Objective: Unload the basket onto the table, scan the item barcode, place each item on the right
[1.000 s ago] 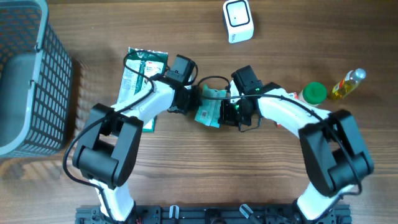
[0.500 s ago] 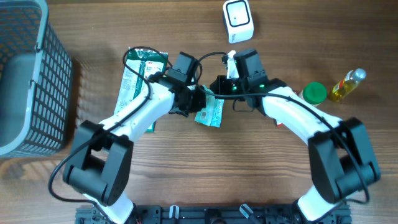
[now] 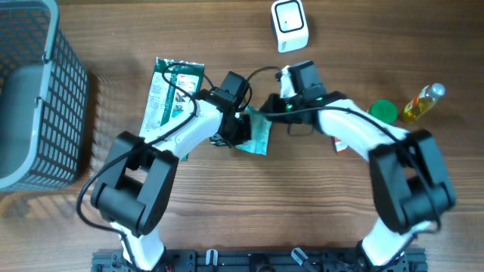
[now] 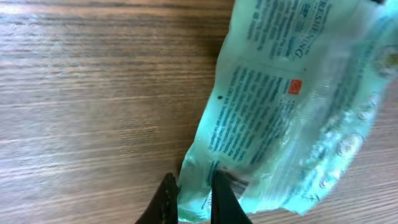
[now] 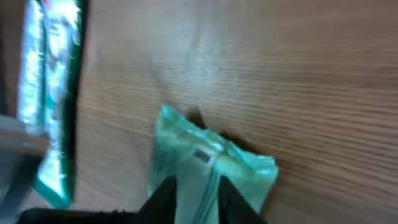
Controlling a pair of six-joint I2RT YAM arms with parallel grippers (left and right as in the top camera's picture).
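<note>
Far left, a grey plastic basket with latticed walls. Next along, a flat, glossy green-and-white packet on the wood-grain table, its lower corner hidden under the left arm. Centre of the overhead frame: the soft, crinkly mint-green pouch, covered in small print, sits between both grippers. The left gripper is just starting to open at its edge. The right gripper straddles the other end, fingers slightly apart; gripping or not, can't tell. Top centre, the white boxy scanner. Far right, a round green lid and a yellow bottle.
</note>
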